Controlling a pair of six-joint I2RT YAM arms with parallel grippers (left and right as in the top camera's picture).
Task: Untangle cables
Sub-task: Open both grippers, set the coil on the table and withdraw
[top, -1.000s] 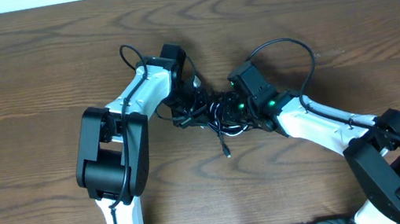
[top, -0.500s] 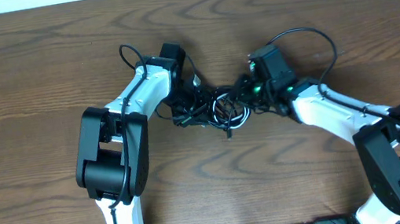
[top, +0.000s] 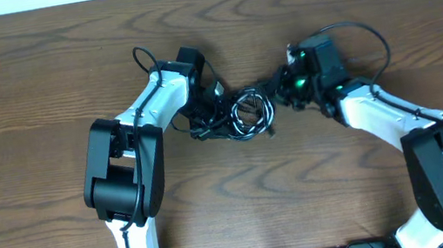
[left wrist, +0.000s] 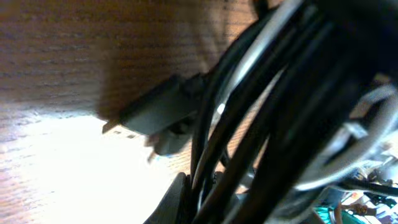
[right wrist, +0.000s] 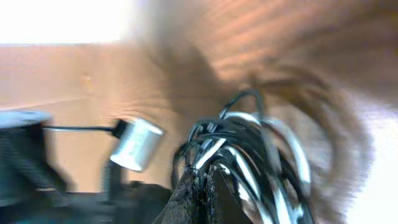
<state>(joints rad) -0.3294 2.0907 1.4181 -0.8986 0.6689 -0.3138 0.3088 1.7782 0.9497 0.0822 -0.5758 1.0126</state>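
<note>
On a brown wood-grain bench (top: 38,72), two white-and-black arms meet over a knot of cables (top: 245,113) just above the middle of the overhead view; at left, the left arm reaches up and right from the near edge, its left end effector (top: 206,117) buried in the left side of the tangle and clenched, apparently on the cords, though the fingertips are hidden among them; the left wrist camera, pressed close, shows a fan of black cords crossing the frame on a slant, a white cord (left wrist: 249,59) among them and a flat black plug (left wrist: 149,115) lying on the wood beside them; at centre, the cables form a tight coil of dark loops resting on the bench between the two end effectors; at right, the right end effector (top: 280,93) is near the right side of the coil, its fingers (right wrist: 186,193) pinched together in the blurred right wrist view, holding nothing, the cables' black and white loops lying beyond the fingertips.
</note>
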